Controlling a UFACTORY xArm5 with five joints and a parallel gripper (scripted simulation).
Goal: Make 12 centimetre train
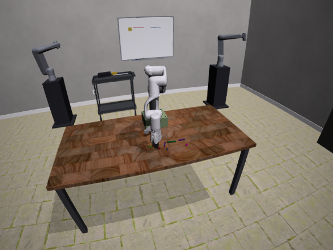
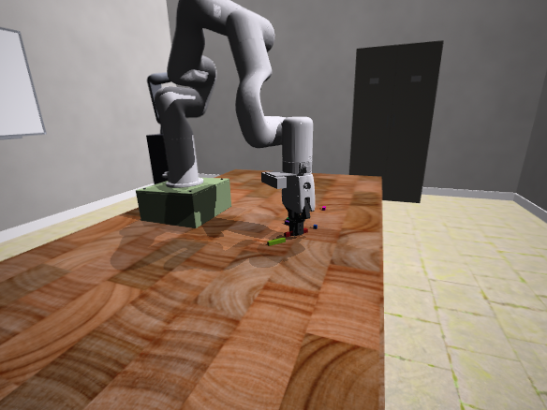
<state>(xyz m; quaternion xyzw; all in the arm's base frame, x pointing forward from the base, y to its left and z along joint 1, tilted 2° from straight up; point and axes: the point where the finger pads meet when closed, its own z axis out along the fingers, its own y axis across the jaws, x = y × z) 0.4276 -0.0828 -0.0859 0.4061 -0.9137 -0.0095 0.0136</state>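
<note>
My gripper points straight down at the table top, in front of the arm's green base. It is shut on a red rod, whose ends show on either side of the fingers in the exterior view. The red rod is at or just above the table surface. A lime rod lies flat close beside it on the near side; it also shows in the top view just left of the fingers. I cannot tell whether the two rods touch.
To the right of the gripper lie a green rod, two purple rods, a small blue rod and a magenta rod. The arm's green base block stands behind them.
</note>
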